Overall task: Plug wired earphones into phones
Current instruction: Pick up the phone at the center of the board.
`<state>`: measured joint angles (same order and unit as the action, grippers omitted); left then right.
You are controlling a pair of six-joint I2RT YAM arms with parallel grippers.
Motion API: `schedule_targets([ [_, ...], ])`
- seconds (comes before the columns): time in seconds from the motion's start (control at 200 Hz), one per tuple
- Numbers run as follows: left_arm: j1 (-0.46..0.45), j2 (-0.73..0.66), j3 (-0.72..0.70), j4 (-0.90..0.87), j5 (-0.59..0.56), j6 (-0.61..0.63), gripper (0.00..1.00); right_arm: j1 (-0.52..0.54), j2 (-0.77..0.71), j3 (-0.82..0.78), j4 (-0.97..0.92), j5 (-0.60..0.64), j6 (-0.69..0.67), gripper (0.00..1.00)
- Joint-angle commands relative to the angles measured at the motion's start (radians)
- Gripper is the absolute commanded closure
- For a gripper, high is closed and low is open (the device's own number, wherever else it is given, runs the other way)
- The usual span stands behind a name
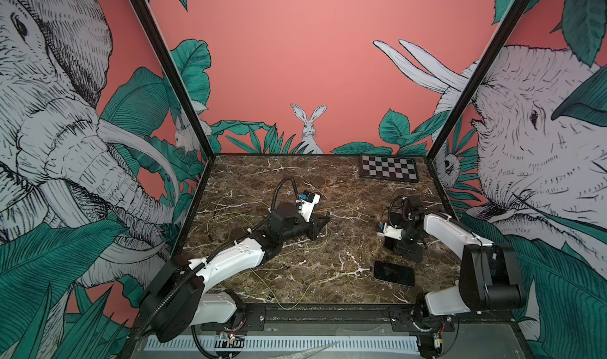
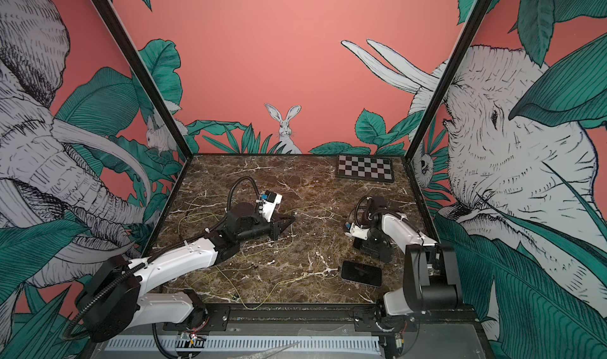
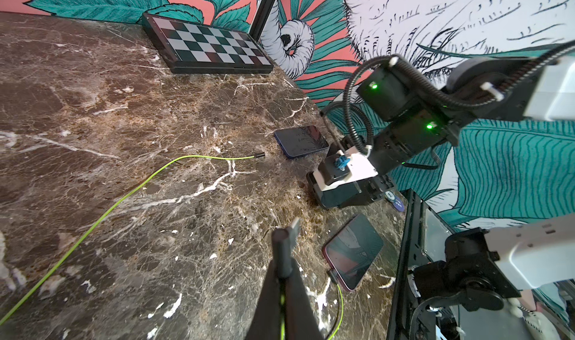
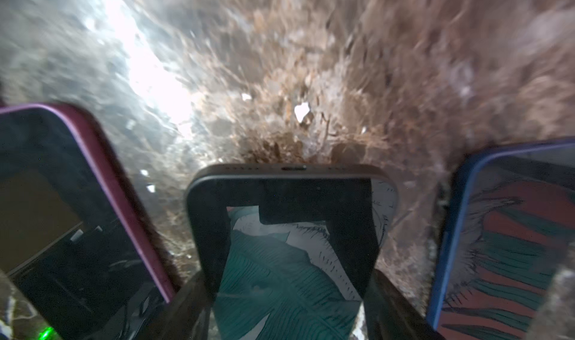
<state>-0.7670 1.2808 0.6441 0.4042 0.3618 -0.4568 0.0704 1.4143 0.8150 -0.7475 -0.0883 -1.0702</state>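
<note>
Presently the left gripper (image 3: 284,245) is hovering low over the marble worktop (image 3: 93,105). Its jaws are pinching shut on the dark plug (image 3: 294,226) of one yellow-green earphone cord (image 3: 282,310), which is running back between them. A second earphone cord (image 3: 124,195) is lying loose across the worktop, and its loose plug (image 3: 259,155) is resting just short of the blue-edged phone (image 3: 300,141), not touching it. The maroon-edged phone (image 3: 353,251) is lying flat beside the front rail (image 3: 399,276), and a third cord (image 3: 340,304) appears to be sitting plugged into its near end. The right gripper (image 4: 287,282) is reaching down to the worktop between these two phones. Its jaws are pressing on the two long sides of the grey-edged phone (image 4: 289,180), whose port end is pointing out ahead of them. In both top views this phone is lying mostly hidden under the right gripper, while thin cords (image 1: 226,214) are straggling in loose loops over the middle and left of the worktop. The checkerboard plate (image 1: 389,168) is sitting in the far right corner, well apart from everything else.
</note>
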Motion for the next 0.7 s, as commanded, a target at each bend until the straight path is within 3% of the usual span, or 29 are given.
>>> schedule_targets([
  [0.0,-0.003,0.02,0.001,0.034,0.014,-0.034,1.0,0.007,-0.067,-0.013,-0.025,-0.069,0.008,0.38],
  [0.295,-0.003,0.116,0.042,0.138,0.085,-0.147,1.0,0.051,-0.262,-0.068,0.049,-0.181,0.047,0.38],
  [0.445,-0.017,0.151,0.091,0.103,0.114,-0.14,1.0,0.102,-0.316,-0.085,0.126,-0.206,0.074,0.38],
  [0.695,-0.106,0.228,0.193,0.008,0.069,-0.103,1.0,0.194,-0.349,-0.081,0.215,-0.202,0.085,0.39],
])
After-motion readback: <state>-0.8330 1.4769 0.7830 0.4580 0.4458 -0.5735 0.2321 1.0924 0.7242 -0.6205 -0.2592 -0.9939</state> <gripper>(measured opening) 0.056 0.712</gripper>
